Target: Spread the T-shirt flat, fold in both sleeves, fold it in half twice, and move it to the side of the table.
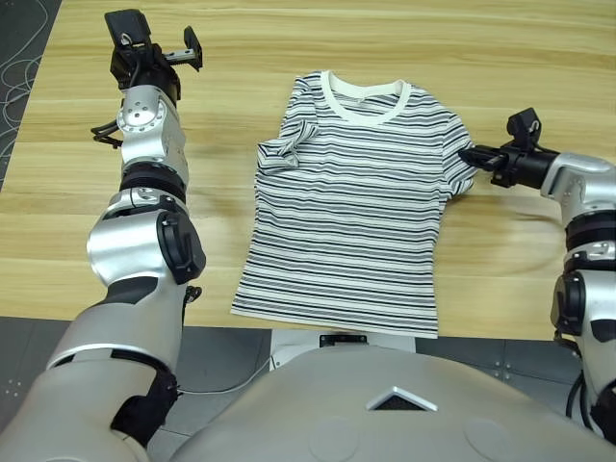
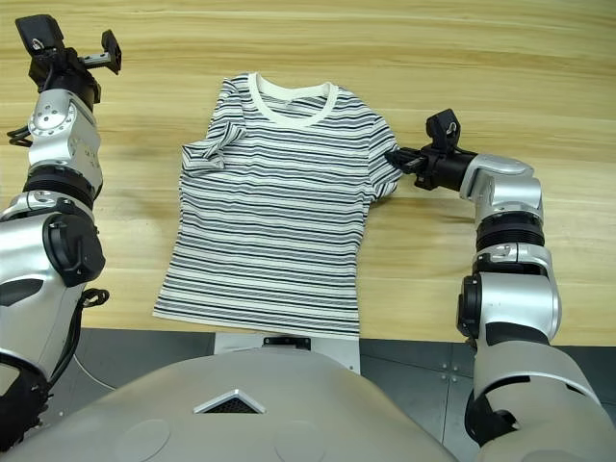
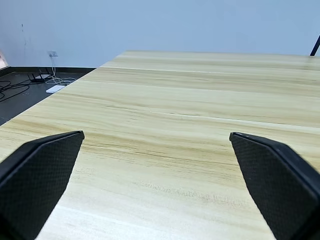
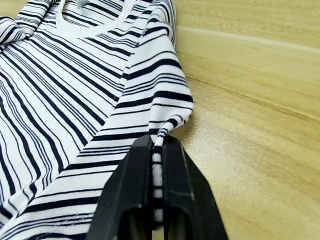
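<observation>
closest to the near edge of the light wooden tabletop (image 1: 539, 58) lies the bottom hem of the white short-sleeved t-shirt with dark grey stripes (image 1: 346, 212). it lies face up, cream ribbed collar (image 1: 364, 96) pointing to the far side. the body looks mostly smooth.

over on the robot's right, the right gripper (image 1: 469, 154) sits low at the tabletop, its black fingers (image 4: 125, 200) closed on a fold at the outer edge of the right sleeve (image 1: 454, 154), with only a thin strip of cloth between them. the left sleeve (image 1: 284, 144) is bunched and turned in on itself near the shoulder. the left gripper (image 3: 156, 145) hovers well off toward the far left of the tabletop, fingers spread wide and holding nothing.

from where i stand, the worry is that narrow pinch: a sharp pull could let the fold slip out. with nothing pinning the cloth down, a firm drag might instead slide the whole shirt sideways and wrinkle the body. that crumpled left sleeve looks like trouble too. if it gets folded in as it lies, i'd expect a lump to carry through both halvings.
</observation>
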Robot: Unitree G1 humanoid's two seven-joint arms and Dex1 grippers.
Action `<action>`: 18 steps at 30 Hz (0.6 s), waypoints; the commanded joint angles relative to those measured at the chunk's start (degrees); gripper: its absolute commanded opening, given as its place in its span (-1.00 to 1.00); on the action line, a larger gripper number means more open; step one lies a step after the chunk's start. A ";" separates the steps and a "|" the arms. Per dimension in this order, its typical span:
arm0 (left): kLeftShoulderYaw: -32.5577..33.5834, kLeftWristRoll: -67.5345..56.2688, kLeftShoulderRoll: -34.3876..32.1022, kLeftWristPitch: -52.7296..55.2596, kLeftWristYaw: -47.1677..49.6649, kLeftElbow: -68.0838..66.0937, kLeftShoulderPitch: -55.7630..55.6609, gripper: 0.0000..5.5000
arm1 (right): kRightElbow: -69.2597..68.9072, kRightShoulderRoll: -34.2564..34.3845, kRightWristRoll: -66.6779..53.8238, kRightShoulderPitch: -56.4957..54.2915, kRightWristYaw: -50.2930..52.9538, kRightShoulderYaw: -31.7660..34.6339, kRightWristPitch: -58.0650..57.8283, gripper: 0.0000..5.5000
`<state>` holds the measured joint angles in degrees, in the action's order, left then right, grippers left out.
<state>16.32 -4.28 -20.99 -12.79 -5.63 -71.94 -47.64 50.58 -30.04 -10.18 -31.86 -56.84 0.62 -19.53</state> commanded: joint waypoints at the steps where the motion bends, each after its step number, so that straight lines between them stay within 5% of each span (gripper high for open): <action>1: -0.02 -0.35 0.28 0.91 -0.40 -0.50 -0.02 1.00 | -1.98 -0.29 0.21 0.16 -0.02 0.14 -1.43 -0.95; 18: -0.13 -0.35 1.10 1.15 -0.35 -0.51 -0.23 1.00 | -27.36 0.94 -2.41 5.57 1.39 -1.42 -10.85 -0.95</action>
<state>16.18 -4.28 -20.14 -12.15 -5.71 -72.01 -47.65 25.62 -29.89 -12.40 -26.60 -56.16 0.16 -28.84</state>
